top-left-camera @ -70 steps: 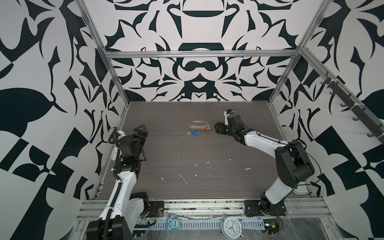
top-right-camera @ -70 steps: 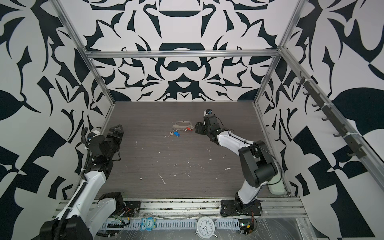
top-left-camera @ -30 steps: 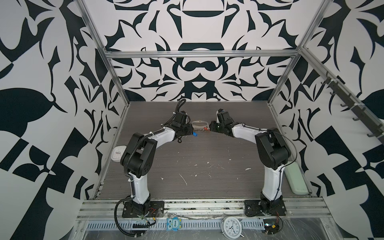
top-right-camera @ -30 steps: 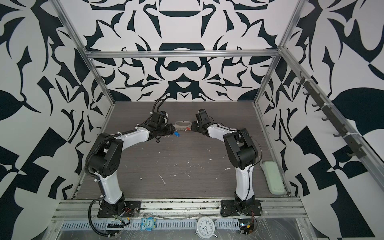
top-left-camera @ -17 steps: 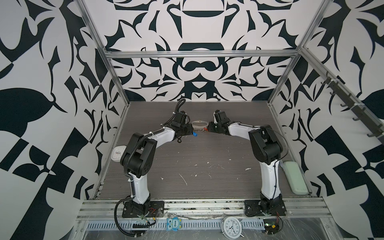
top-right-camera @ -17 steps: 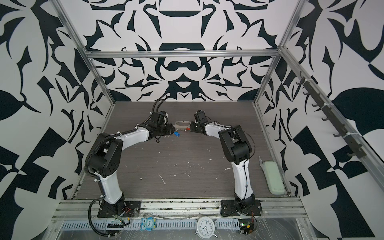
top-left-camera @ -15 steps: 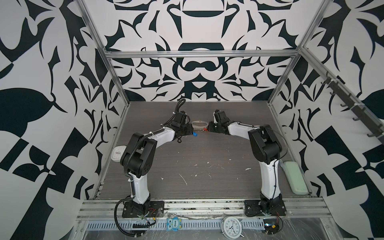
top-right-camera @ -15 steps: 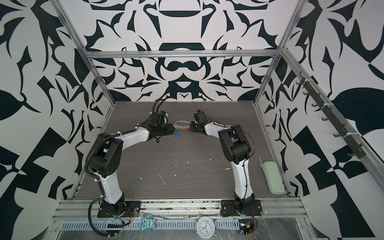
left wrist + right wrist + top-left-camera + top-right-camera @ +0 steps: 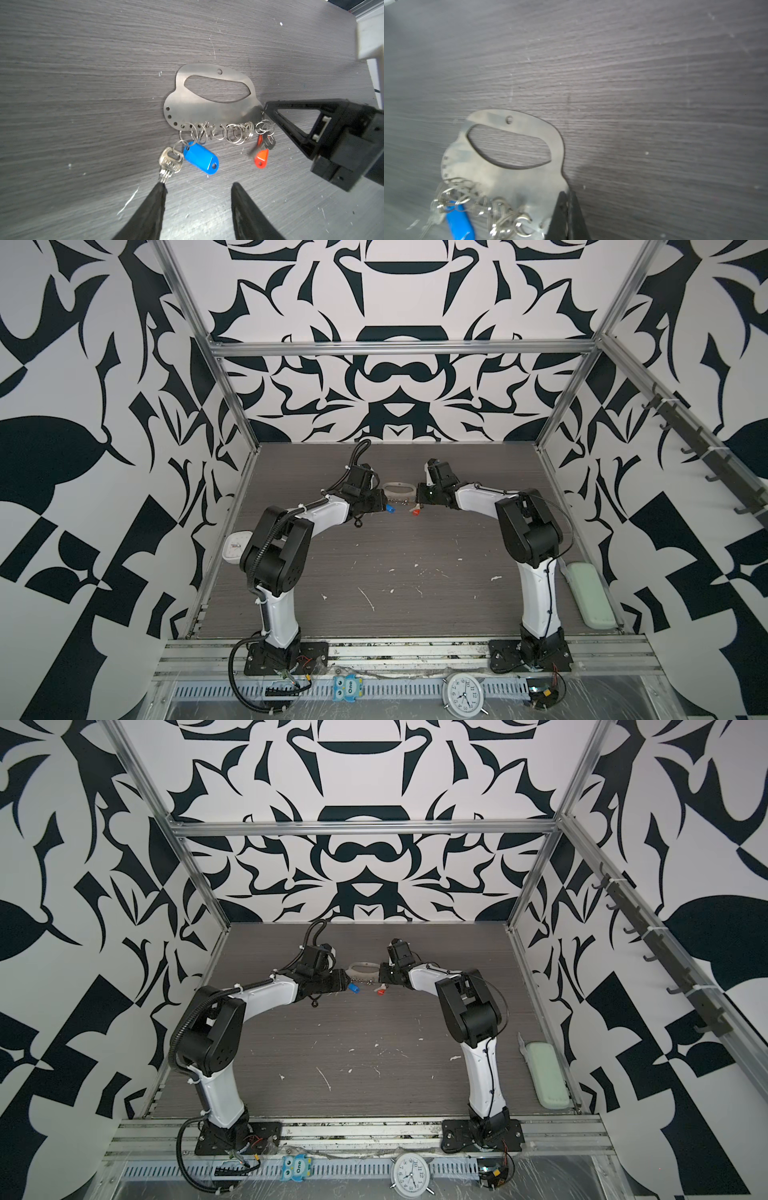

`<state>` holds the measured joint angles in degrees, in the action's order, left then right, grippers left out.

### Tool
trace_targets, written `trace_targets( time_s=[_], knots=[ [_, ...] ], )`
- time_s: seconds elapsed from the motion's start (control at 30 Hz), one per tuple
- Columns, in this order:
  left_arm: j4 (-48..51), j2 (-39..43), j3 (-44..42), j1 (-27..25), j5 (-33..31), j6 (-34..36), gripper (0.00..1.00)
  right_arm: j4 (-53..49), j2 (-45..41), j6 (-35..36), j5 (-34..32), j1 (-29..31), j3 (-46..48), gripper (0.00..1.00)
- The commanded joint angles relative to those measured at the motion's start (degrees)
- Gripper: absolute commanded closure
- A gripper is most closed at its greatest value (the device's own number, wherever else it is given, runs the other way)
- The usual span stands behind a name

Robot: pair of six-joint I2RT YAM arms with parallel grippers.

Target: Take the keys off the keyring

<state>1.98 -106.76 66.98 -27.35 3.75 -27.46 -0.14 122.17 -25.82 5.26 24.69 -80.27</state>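
On the far middle of the table (image 9: 374, 556), the keyring (image 9: 207, 104), a flat metal plate, is lying with the right gripper (image 9: 565, 195) pinching shut on only its thin right corner, so a pull may be sliding it free. The left gripper (image 9: 198, 185) is hovering half open at its near left side, one finger (image 9: 161, 192) at the tip of the blue-tagged key (image 9: 170, 162); closing badly, it may be dragging the tangled rings (image 9: 236, 133) instead.

Bare table (image 9: 395, 572) only behind the keyring (image 9: 207, 108), easy entry there. Sides blocked: left gripper (image 9: 198, 184) spread at the blue tag (image 9: 200, 159), right gripper (image 9: 566, 197) closed against the keyring's corner (red tag (image 9: 261, 159) crowds it).
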Motion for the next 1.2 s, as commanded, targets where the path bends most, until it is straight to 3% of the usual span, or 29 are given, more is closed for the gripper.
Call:
trace_targets(
  time_s=[0.0,0.27,0.43,0.73,0.93,1.17],
  knots=[
    [-1.5,4.0,-2.2,-0.1,1.7,-0.9,0.45,3.0,-5.7,1.7,0.8,-0.1,2.7,1.00],
    [-7.4,10.2,-8.3,-0.1,8.9,-4.5,0.43,10.2,-14.5,4.8,6.9,1.2,10.7,1.00],
    [-13.2,14.6,-12.4,-0.1,16.2,-6.8,0.44,14.5,-20.1,7.2,14.4,1.7,15.2,1.00],
    [-17.3,22.7,-16.8,-0.1,23.6,-9.4,0.53,18.5,-29.8,9.4,27.2,2.0,20.5,1.00],
    [-16.6,31.1,-19.7,-0.6,24.3,-7.7,0.56,17.4,-35.1,9.6,35.3,2.0,21.8,1.00],
    [-13.3,39.0,-21.8,-1.2,19.1,-4.8,0.58,17.4,-39.1,8.3,41.9,2.2,22.6,1.00]
  ],
)
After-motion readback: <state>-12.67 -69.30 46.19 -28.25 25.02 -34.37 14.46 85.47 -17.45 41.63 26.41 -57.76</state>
